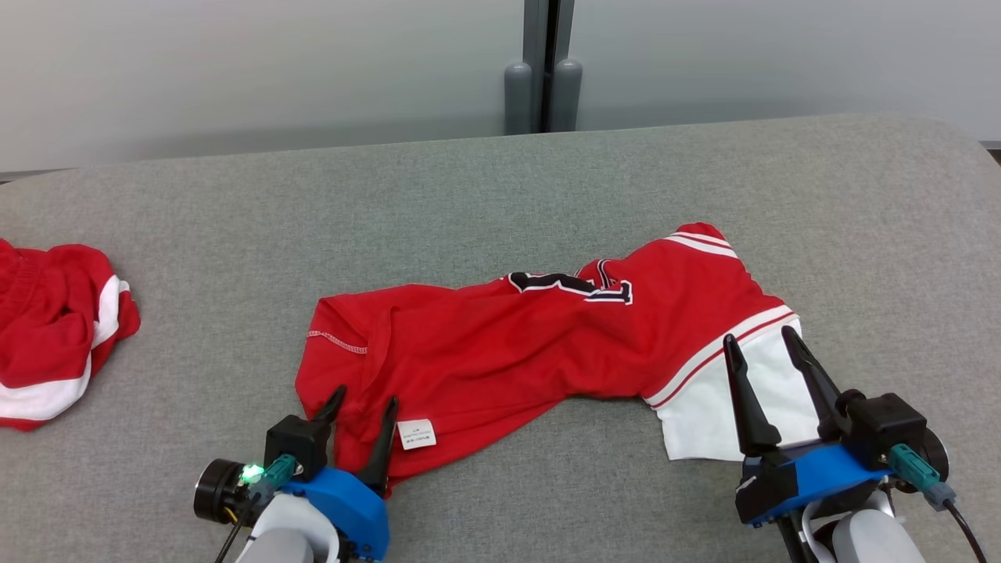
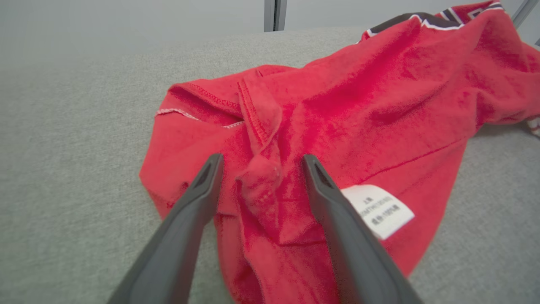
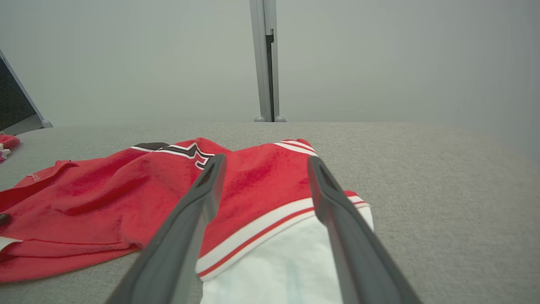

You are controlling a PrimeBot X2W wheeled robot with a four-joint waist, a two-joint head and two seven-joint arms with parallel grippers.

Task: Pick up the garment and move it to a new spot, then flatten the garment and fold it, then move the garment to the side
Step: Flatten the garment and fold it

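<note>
Garment [image 1: 539, 336] of red fleecy cloth with white-striped trim lies rumpled at the centre of the grey felt table [image 1: 469, 195]. At 7 o'clock the left gripper [image 1: 364, 397], jaws wide, straddles a bunched hem fold [image 2: 261, 177] by the white care label [image 1: 417, 434], likely to pinch it; at 5 o'clock the right gripper [image 1: 758, 336], equally wide, brackets the white panel [image 1: 719, 414].

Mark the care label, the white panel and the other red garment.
care label [image 1: 416, 433]: head view, tag's centre.
white panel [image 1: 700, 414]: head view, its left half.
other red garment [image 1: 47, 328]: head view, red middle.
</note>
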